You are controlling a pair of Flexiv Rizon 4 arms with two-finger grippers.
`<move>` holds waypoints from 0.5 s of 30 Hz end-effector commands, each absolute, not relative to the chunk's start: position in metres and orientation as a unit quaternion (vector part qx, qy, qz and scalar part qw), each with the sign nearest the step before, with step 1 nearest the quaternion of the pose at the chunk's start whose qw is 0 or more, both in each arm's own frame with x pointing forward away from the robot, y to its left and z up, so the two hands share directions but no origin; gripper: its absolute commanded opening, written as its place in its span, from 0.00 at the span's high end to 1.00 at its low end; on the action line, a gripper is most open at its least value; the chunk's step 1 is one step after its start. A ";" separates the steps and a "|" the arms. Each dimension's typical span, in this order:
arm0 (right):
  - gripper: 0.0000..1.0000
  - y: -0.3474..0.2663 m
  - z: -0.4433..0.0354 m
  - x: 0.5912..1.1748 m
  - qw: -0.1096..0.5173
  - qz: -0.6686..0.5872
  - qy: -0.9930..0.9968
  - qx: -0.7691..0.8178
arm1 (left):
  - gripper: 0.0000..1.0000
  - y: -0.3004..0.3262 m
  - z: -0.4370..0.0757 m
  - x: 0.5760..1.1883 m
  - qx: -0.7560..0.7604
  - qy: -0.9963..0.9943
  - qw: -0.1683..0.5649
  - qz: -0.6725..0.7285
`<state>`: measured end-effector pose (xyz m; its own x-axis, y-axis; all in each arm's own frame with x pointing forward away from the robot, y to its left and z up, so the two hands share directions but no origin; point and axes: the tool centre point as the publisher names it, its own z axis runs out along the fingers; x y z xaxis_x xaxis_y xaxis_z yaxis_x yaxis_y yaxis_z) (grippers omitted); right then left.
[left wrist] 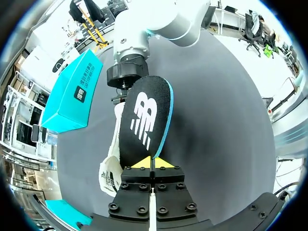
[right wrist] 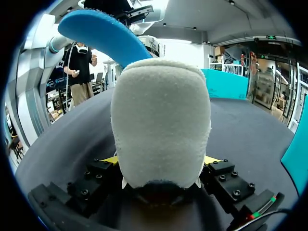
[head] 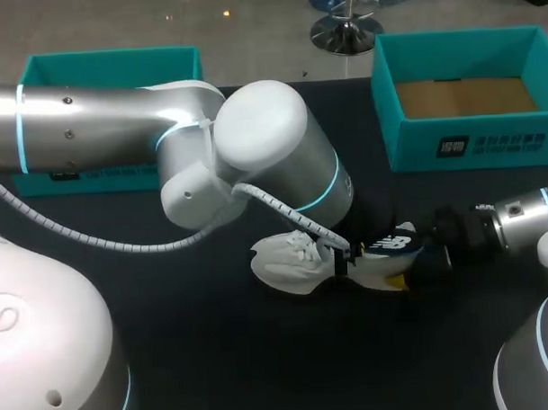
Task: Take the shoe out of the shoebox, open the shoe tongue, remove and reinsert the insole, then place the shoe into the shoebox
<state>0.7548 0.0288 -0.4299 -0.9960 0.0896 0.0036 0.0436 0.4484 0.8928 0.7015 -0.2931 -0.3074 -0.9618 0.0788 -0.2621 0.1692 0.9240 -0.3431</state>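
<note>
A white shoe (head: 289, 258) stands on its sole on the dark table, toe toward my left arm. My right gripper (head: 419, 270) is shut on its heel end; in the right wrist view the shoe's white heel (right wrist: 161, 125) fills the gap between the yellow fingertips (right wrist: 111, 159). The black insole (left wrist: 147, 120), blue underneath, sticks up out of the shoe. My left gripper (left wrist: 153, 163) is shut on the insole's edge, yellow tips pressed together. In the head view the insole (head: 392, 246) shows between the two grippers, beside my left gripper (head: 348, 256).
The open teal shoebox (head: 470, 135) stands at the back right, with a bare cardboard floor. Its teal lid (head: 107, 62) lies at the back left, partly behind my left arm. The box's teal wall (right wrist: 296, 159) is close beside my right gripper.
</note>
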 end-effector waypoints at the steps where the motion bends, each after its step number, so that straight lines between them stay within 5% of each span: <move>1: 1.00 0.031 -0.433 0.756 0.022 0.522 0.852 0.040 | 1.00 -0.319 -0.310 0.700 0.054 0.975 0.131 -0.172; 11: 1.00 0.031 -0.433 0.756 0.022 0.522 0.852 0.040 | 1.00 -0.324 -0.306 0.703 0.037 0.974 0.136 -0.180; 12: 1.00 0.031 -0.433 0.756 0.022 0.522 0.852 0.040 | 0.95 -0.323 -0.307 0.703 0.036 0.974 0.136 -0.180; 15: 1.00 0.031 -0.433 0.756 0.022 0.522 0.852 0.040 | 0.56 -0.320 -0.309 0.704 0.034 0.973 0.138 -0.182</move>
<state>0.7549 0.0296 -0.4309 -0.9959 0.0903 0.0037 0.0440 0.4487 0.8926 0.7042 -0.3235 -0.3071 -0.9602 0.0175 -0.2786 0.1156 0.9334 -0.3398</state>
